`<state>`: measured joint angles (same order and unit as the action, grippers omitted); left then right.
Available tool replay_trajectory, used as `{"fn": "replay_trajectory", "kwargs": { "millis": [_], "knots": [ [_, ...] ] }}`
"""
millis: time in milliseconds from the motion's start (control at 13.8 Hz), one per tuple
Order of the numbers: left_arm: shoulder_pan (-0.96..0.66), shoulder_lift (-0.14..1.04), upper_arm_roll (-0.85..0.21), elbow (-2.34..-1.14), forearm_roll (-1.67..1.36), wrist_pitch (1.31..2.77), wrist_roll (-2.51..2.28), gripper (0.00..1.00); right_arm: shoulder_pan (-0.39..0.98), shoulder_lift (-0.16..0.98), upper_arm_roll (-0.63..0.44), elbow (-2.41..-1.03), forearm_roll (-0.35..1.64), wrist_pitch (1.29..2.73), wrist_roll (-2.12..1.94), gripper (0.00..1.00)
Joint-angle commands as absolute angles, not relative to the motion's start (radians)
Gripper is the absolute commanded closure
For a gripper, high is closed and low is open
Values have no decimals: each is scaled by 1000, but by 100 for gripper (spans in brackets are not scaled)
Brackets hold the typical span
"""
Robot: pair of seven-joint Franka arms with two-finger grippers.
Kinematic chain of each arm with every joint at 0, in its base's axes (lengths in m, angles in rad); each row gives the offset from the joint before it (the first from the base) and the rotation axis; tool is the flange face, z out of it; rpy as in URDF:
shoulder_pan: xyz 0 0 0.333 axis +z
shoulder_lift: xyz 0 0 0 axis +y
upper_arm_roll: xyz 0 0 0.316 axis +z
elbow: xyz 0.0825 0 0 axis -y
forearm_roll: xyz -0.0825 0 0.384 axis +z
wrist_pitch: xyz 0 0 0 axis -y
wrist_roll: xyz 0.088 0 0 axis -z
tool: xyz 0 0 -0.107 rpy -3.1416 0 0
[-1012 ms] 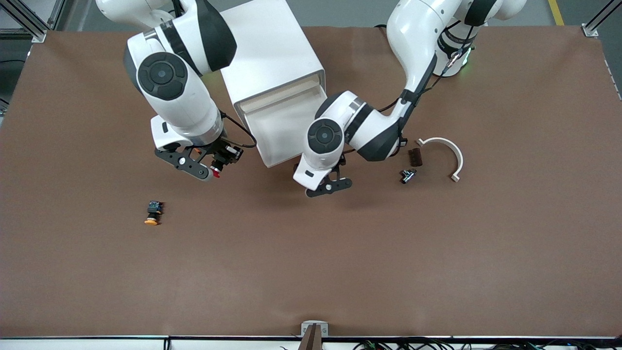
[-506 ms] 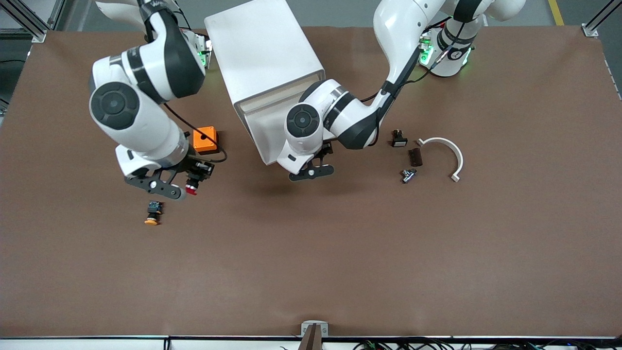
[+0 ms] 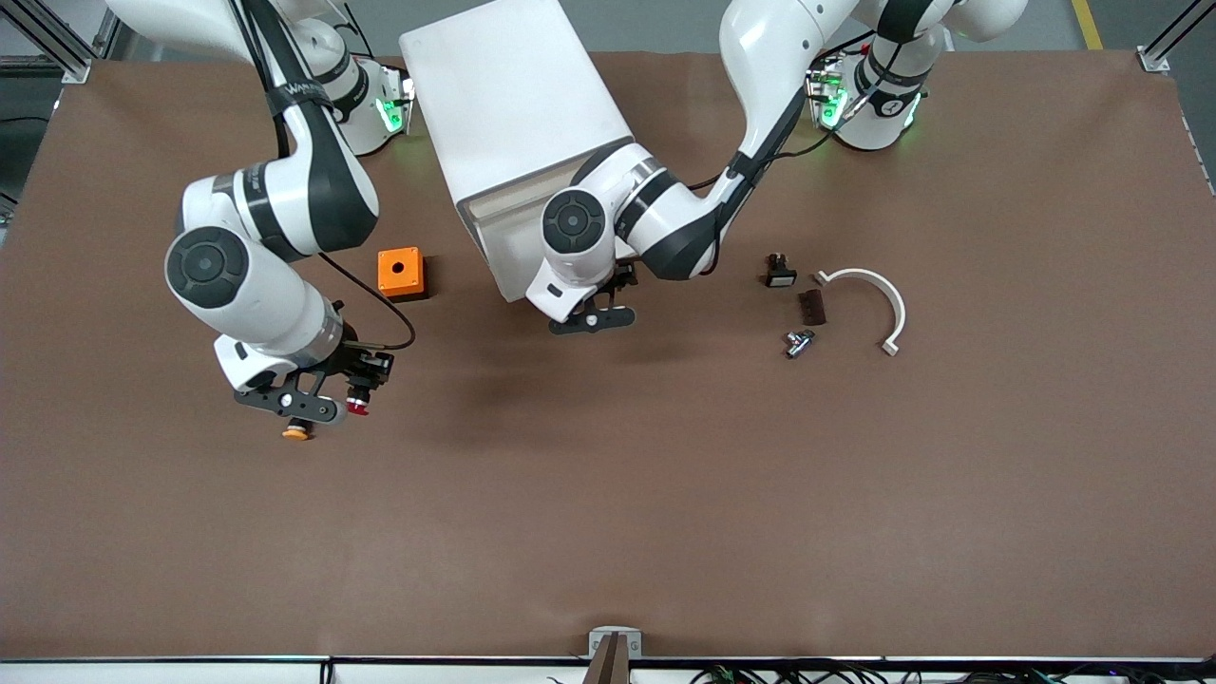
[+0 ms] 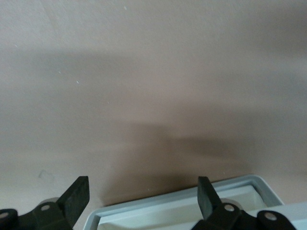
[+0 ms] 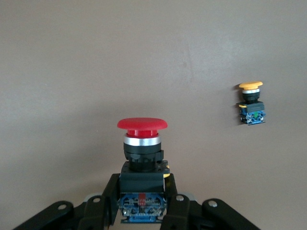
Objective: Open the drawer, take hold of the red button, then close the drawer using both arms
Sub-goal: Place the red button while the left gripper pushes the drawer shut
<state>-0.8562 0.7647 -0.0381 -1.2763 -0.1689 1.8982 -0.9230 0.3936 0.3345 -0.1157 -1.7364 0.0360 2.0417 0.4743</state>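
Two hands: right hand (image 5: 142,211) clamps button (image 5: 142,143); left hand (image 4: 142,196) spread over drawer (image 4: 182,211).

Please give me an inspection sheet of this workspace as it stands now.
Surface: brown table, bare near the camera.
Job's things: drawer partly open in the cabinet; red button held over the table.
Clutter: yellow button, orange cube, white arc, three small dark parts.
Grippers: right gripper shut on the red button; left gripper open at the drawer front.
Cables: black cable on the right arm.
Surroundings: metal frame posts.
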Motion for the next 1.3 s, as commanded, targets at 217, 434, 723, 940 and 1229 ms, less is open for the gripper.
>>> {"fn": "replay_trajectory", "kwargs": {
  "millis": [217,434,723,940,1229],
  "knots": [
    [-859,752,-58,-1292,-282,1901,-916,1,338,374,-103,-1819,29,2173,381,100],
    [-861,753,-58,-1299,-383,1901,-917,1,308,411,-103,-1836,-12,2212,373,100],
    [-879,753,-58,-1318,-457,1901,-919,1,272,434,-101,-1917,-18,2348,322,100],
    [-881,749,-60,-1328,-518,1901,-919,0,259,465,-101,-1945,-18,2414,321,100],
    [-881,750,-75,-1335,-548,1901,-919,1,258,492,-101,-1948,-18,2447,321,100]
  ]
}}
